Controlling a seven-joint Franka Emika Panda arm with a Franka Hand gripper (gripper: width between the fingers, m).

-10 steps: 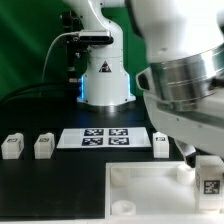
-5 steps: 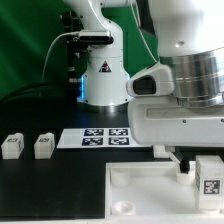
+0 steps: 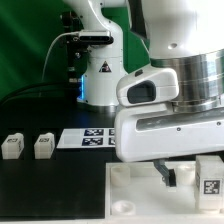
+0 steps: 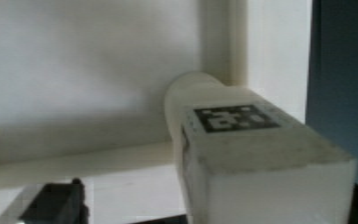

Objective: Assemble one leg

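A white leg (image 4: 247, 150) with a black-and-white tag fills the wrist view close up, at the raised rim of the white tabletop (image 4: 87, 80). Both dark fingers show, one on each side of the leg, the right one only in part. In the exterior view my gripper (image 3: 168, 177) hangs low over the tabletop (image 3: 135, 195), and the tagged leg (image 3: 208, 178) stands just to its right at the tabletop's edge. My gripper looks open and holds nothing. Two more legs (image 3: 11, 147) (image 3: 43, 146) stand on the table at the exterior view's left.
The marker board (image 3: 88, 139) lies behind the tabletop, partly covered by my arm. The arm's white base (image 3: 103, 80) and cables stand at the back. The arm's bulk hides the table's right middle.
My arm has swung toward the exterior view's left. It now covers the leg that stood by the marker board and part of that board.
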